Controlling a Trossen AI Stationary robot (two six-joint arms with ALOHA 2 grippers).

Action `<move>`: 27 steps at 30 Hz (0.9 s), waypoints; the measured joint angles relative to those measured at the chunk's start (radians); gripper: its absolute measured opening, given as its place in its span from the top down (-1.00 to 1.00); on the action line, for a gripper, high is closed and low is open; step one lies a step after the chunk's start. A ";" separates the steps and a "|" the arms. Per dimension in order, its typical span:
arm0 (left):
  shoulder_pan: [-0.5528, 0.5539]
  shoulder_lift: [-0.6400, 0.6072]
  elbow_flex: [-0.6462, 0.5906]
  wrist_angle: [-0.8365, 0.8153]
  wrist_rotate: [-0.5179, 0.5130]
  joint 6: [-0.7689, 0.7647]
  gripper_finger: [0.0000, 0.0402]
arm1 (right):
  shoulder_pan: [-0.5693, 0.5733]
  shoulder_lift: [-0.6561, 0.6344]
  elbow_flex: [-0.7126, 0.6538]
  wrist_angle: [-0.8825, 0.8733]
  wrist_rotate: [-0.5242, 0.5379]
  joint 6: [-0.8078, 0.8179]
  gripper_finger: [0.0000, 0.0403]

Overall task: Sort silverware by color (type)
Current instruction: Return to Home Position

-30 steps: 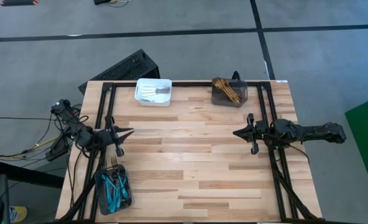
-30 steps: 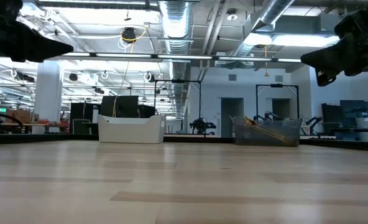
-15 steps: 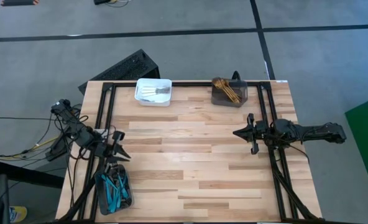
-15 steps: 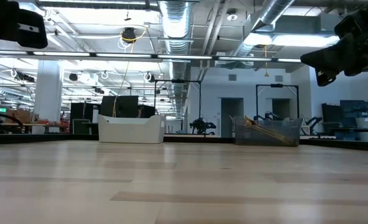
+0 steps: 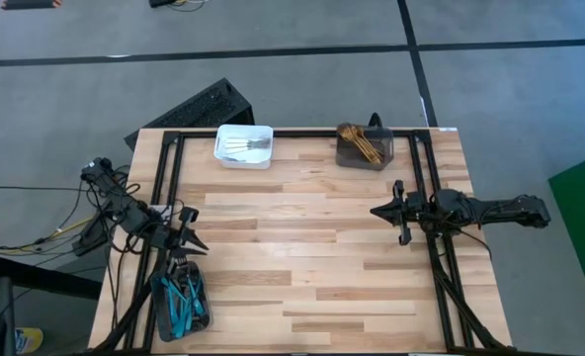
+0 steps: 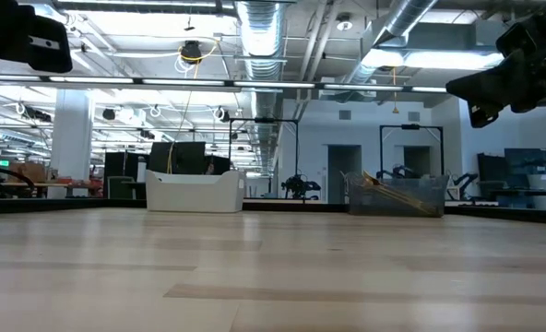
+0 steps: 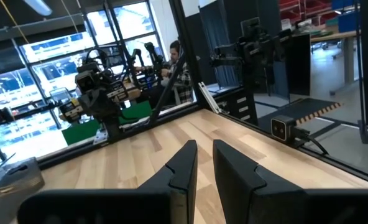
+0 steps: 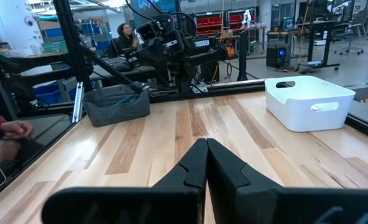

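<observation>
1. The worktop (image 5: pixel 302 259) is pale wooden planks on a black frame, with grey floor all round. The low view looks level across it into a hall of pipes and ceiling lights.
2. From above, all the silverware in view lies in bins. Plain silver pieces (image 5: pixel 245 148) lie side by side in the white bin (image 5: pixel 223 158) at eleven o'clock. Gold pieces (image 5: pixel 362 143) fill the far dark bin (image 5: pixel 383 156) at one o'clock. Blue-handled pieces (image 5: pixel 181 297) are heaped in the near dark bin (image 5: pixel 202 318) at seven o'clock.
3. The low view shows only the two far bins, with gold stems slanting at the far dark bin. The near dark bin falls outside it.
4. The right wrist view gives what the others lack: the near dark bin side-on with blue handles over its rim, and the white bin's handle slot. It also shows a seated person (image 8: pixel 125 34) behind, and a hand (image 8: pixel 13 129) with a red sleeve beyond the worktop's edge.
5. The left pincer (image 5: pixel 192 244) hangs at eight o'clock, near the far end of the near dark bin. Its wrist view shows the fingers a narrow slit apart, released and holding nothing.
6. The right pincer (image 5: pixel 376 211) hangs at three o'clock, pointing towards nine. Its wrist view shows the fingers clenched tip to tip on nothing.
</observation>
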 joint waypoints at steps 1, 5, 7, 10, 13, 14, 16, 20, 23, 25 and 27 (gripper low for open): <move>0.000 0.000 0.000 0.000 0.000 -0.001 0.79 | 0.000 0.000 0.000 0.000 0.000 0.000 0.85; 0.000 0.000 0.000 -0.001 -0.001 -0.010 0.79 | 0.000 0.000 0.000 0.000 0.000 0.000 0.86; 0.000 0.000 0.001 -0.001 -0.001 -0.003 0.79 | 0.000 0.000 0.000 0.000 0.000 0.000 0.86; 0.000 0.000 0.001 -0.002 -0.001 -0.003 0.79 | 0.000 0.000 0.000 0.000 0.000 0.000 0.85; 0.000 0.000 0.001 -0.002 -0.001 -0.003 0.79 | 0.000 0.000 0.000 0.000 0.000 0.000 0.86; 0.000 0.000 0.001 -0.002 -0.001 -0.003 0.79 | 0.000 0.000 0.000 0.000 0.000 0.000 0.86; 0.000 0.000 0.001 -0.002 -0.001 -0.003 0.79 | 0.000 0.000 0.000 0.000 0.000 0.000 0.86; 0.000 0.000 0.001 -0.002 -0.001 -0.003 0.79 | 0.000 0.000 0.000 0.000 0.000 0.000 0.86; 0.000 0.000 0.001 -0.002 -0.001 -0.003 0.79 | 0.000 0.000 0.000 0.000 0.000 0.000 0.86; 0.000 0.000 0.002 -0.002 -0.001 -0.003 0.79 | 0.000 0.000 0.000 0.000 0.000 0.000 0.85; 0.000 0.000 0.002 -0.001 -0.001 -0.003 0.79 | 0.000 0.000 0.000 0.000 0.000 0.000 0.85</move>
